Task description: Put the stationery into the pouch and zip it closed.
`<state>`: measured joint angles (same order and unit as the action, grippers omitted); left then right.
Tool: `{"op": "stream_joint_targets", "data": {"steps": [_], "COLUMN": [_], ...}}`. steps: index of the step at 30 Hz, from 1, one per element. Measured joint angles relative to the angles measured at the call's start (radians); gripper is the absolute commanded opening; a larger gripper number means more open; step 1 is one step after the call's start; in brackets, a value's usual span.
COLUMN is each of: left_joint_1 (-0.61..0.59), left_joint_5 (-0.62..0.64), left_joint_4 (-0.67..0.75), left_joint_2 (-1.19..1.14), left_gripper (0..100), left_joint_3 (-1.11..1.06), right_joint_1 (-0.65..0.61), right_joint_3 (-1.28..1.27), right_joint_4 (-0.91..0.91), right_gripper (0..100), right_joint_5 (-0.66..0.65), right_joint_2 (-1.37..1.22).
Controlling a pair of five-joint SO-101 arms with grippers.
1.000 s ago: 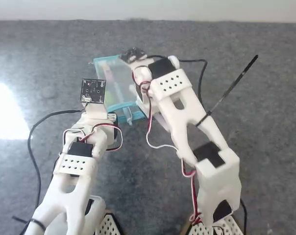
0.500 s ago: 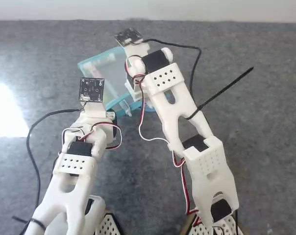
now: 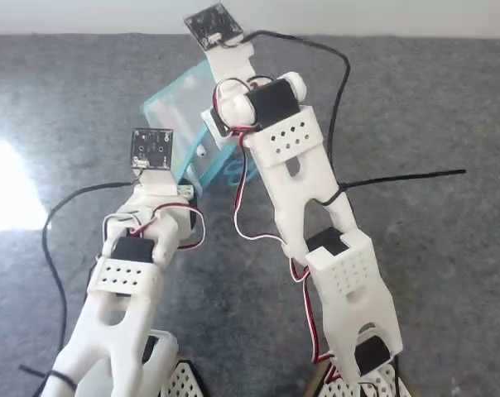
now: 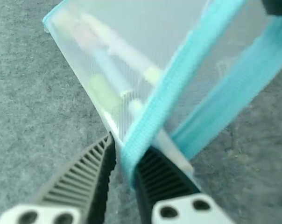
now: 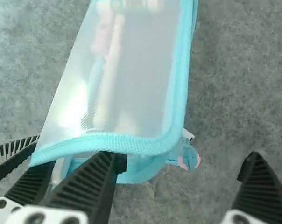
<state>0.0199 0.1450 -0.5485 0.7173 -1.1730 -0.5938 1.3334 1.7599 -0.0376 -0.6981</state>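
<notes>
The pouch point(image 3: 177, 106) is translucent with teal trim and is tilted up at one edge between the two arms. Pens and other stationery point(image 4: 103, 88) lie inside it, also visible through its wall point(image 5: 110, 70). My left gripper point(image 4: 125, 179) is shut on the pouch's teal bottom edge point(image 4: 131, 154). My right gripper point(image 5: 178, 179) is wide open beside the pouch point(image 5: 131, 79), one finger point(image 5: 92, 179) under the teal rim, the other finger point(image 5: 255, 186) well apart. The zipper pull point(image 5: 187, 159) hangs at the pouch corner between those fingers.
The grey speckled table point(image 3: 432, 99) spreads around the arms. A black cable tie point(image 3: 415, 177) sticks out sideways from the right arm point(image 3: 287, 136). Loose black and red-white wires point(image 3: 55, 223) trail beside both arms.
The right arm's wrist has risen and swung toward the far side. The pouch has turned and shifted somewhat, with the left gripper still holding it.
</notes>
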Motion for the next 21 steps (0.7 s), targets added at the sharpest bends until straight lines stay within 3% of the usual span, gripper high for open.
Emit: {"op": "stream_joint_targets", "data": {"steps": [9,21], "left_joint_1": [0.006,-0.092], "left_joint_5": [-0.009,-0.081], "left_joint_4": [-0.321,-0.618], "left_joint_2": [-0.003,-0.003], "left_gripper": [1,1], "left_joint_3": [0.212,0.598], "right_joint_1": [0.003,0.041], "right_joint_3": [-0.087,-0.856], "right_joint_4": [0.000,-0.058], "right_gripper": [37.4,37.5], "right_joint_5": [-0.068,-0.124], "right_joint_2": [0.287,0.881]}}
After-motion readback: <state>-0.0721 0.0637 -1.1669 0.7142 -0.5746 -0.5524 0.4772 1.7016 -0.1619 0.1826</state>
